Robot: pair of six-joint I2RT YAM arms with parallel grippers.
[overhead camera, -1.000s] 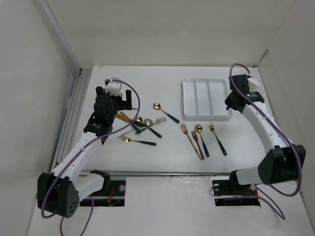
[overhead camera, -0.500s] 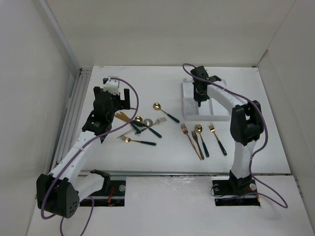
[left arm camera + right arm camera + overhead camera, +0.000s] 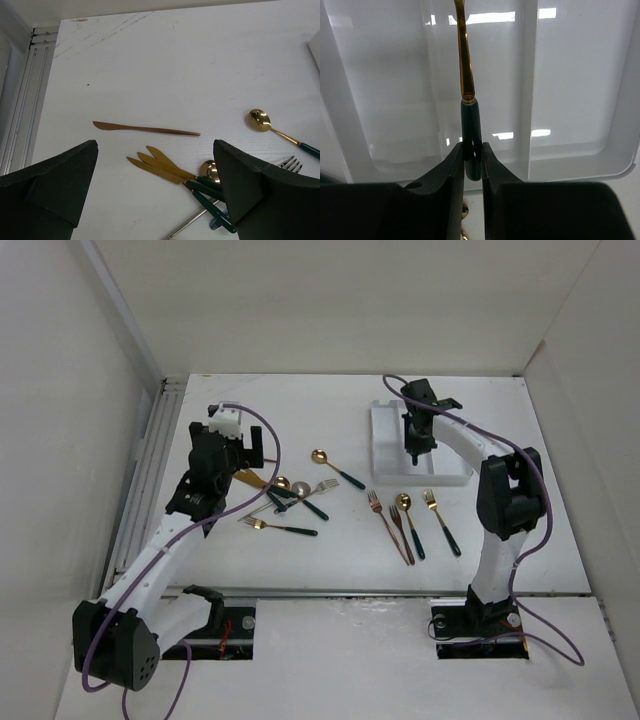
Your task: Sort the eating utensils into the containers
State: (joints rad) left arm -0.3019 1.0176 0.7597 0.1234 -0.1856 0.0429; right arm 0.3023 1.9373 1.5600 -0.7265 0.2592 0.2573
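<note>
My right gripper (image 3: 471,150) is shut on the dark green handle (image 3: 471,122) of a gold-stemmed utensil whose head is out of view. It holds the utensil over the middle compartment of the white three-part tray (image 3: 570,75), near the tray's front end (image 3: 450,440). My left gripper (image 3: 155,150) is open, above three gold knives with green handles (image 3: 165,167). An all-copper knife (image 3: 145,129) lies just beyond them. A gold spoon (image 3: 260,120) and a silver fork (image 3: 290,162) lie to the right. In the top view my left gripper (image 3: 240,445) hovers by this pile (image 3: 285,495).
Three forks and a spoon (image 3: 410,520) lie in a row in front of the tray. A metal rail (image 3: 145,480) runs along the table's left edge. White walls enclose the table on three sides.
My right arm swung from the tray's right side to over the tray, then shifted slightly right. My left gripper barely moved.
</note>
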